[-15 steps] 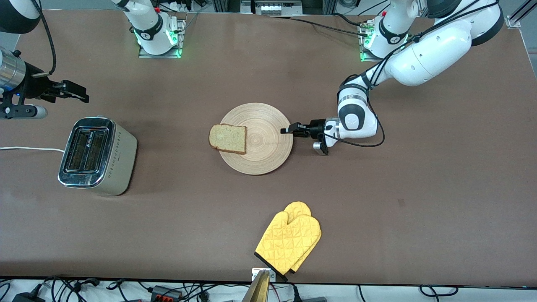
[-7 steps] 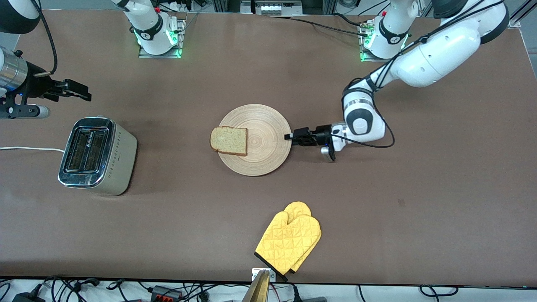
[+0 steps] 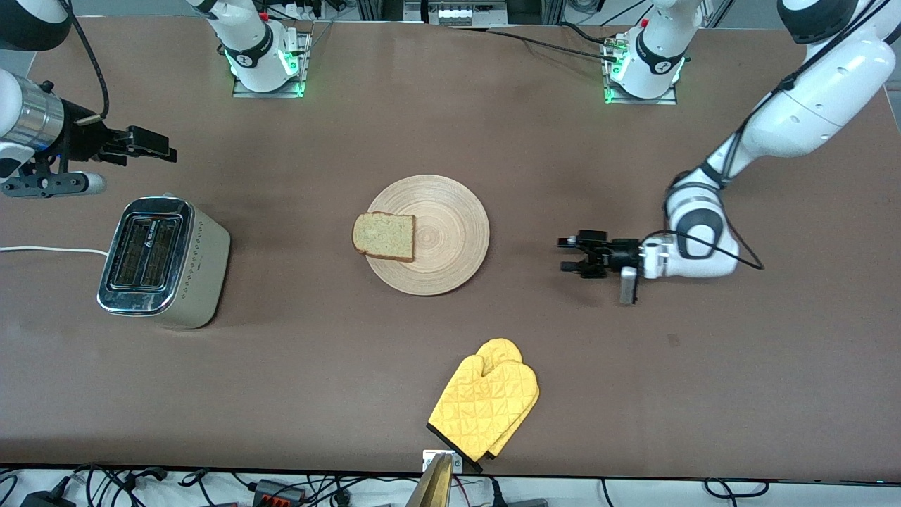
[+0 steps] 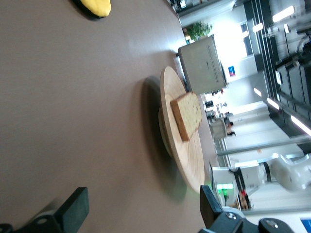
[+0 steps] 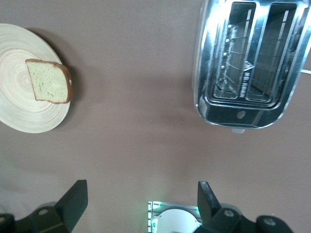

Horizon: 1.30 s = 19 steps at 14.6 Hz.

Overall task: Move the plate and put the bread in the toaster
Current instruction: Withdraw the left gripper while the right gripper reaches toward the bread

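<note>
Front view shows the plate (image 3: 428,234) lying flat near the middle of the table (image 3: 739,366), with the bread (image 3: 383,235) resting on the part of it toward the right arm's end, the crust slightly overhanging the rim. The toaster (image 3: 163,262) stands well apart from the plate, toward the right arm's end of the table, its two chrome-edged slots facing up and a white cord (image 3: 42,250) running off from it. A yellow oven mitt (image 3: 486,406) lies near the table edge closest to the front camera, nearer to that camera than the plate.

The left gripper (image 3: 571,255) sits low over bare table, near the plate on the side toward the left arm's end, apart from the rim. Its fingers are spread and hold nothing; the left wrist view shows both fingertips (image 4: 73,211) wide apart with the plate (image 4: 181,155) and bread (image 4: 187,115) seen edge-on ahead of them.

The right gripper (image 3: 144,146) hangs over bare table just beside the toaster. Its jaws are released and empty; the right wrist view looks down on the toaster (image 5: 252,68), the plate (image 5: 19,116) and the bread (image 5: 48,81).
</note>
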Tool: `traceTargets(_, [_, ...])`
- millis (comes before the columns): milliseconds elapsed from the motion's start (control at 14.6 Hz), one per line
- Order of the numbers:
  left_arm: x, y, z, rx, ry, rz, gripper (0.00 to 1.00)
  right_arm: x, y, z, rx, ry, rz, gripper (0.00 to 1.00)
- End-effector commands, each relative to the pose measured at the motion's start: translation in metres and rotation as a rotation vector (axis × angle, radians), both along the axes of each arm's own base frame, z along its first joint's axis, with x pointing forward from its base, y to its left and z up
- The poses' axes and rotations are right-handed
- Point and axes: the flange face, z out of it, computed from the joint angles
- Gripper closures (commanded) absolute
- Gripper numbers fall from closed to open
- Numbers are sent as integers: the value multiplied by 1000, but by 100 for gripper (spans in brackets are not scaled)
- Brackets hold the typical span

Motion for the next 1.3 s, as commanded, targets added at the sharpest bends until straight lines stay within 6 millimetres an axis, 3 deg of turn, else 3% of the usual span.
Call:
traceTargets(0, [19, 44, 12, 52, -32, -147, 0, 10, 24, -22, -2, 51, -49, 0])
traceTargets(137, [37, 75, 37, 148, -14, -249, 0, 22, 54, -44, 34, 71, -149, 0])
traceTargets(275, [55, 98, 82, 316, 18, -340, 0, 36, 71, -76, 81, 93, -157, 0])
traceTargets(480, [66, 107, 138, 511, 84, -399, 0, 34, 104, -130, 143, 80, -227, 0])
traceTargets(755, [73, 73, 232, 865, 162, -468, 0, 17, 123, -188, 185, 55, -311, 0])
traceTargets(892, [66, 50, 277, 1103, 186, -453, 0, 5, 149, -209, 174, 3, -290, 0])
traceTargets(1029, [57, 31, 307, 1205, 207, -400, 0, -8, 151, -233, 164, -43, -317, 0])
traceTargets(1235, [47, 17, 335, 1330, 325, -218, 0, -20, 159, -249, 234, -43, -424, 0])
